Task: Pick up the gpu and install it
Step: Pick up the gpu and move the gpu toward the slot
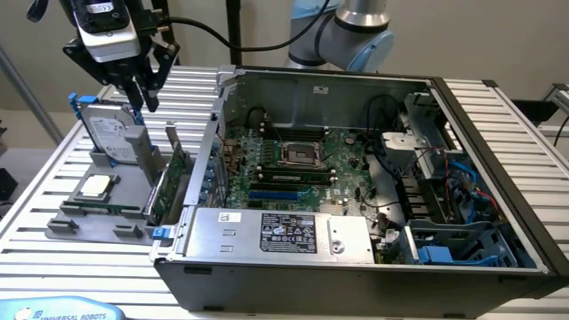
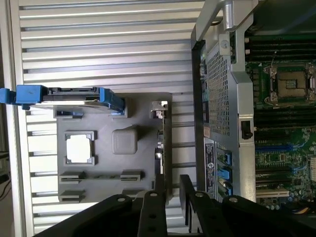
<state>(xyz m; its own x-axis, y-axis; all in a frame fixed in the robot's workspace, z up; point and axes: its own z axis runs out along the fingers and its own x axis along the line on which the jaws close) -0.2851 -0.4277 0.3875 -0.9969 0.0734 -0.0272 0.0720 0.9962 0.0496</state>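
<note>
Claw hangs high over the grey holder tray, fingers pointing down and parted to a moderate gap, nothing between them. It is well clear of everything below.

Gpu stands on its long edge in a slot on the side of the tray next to the open computer case, green face showing in the exterior view. Untouched, not yet installed. In the wrist view its thin upper edge runs roughly in line with the gap between the fingers.

Hard drive in blue frame also stands upright in the tray, on the far side from the case. Square processor lies flat in front of it.

Step in hand, by my judgement: the approach for the pick. To do it well:
- Centre the gap over the card's edge, one finger to each face.
- Descend straight.
- Grip bare board away from the bracket.
- Mind the case wall just beside.

The card is thin, so a skewed grip would likely cock it in the slot.
</note>
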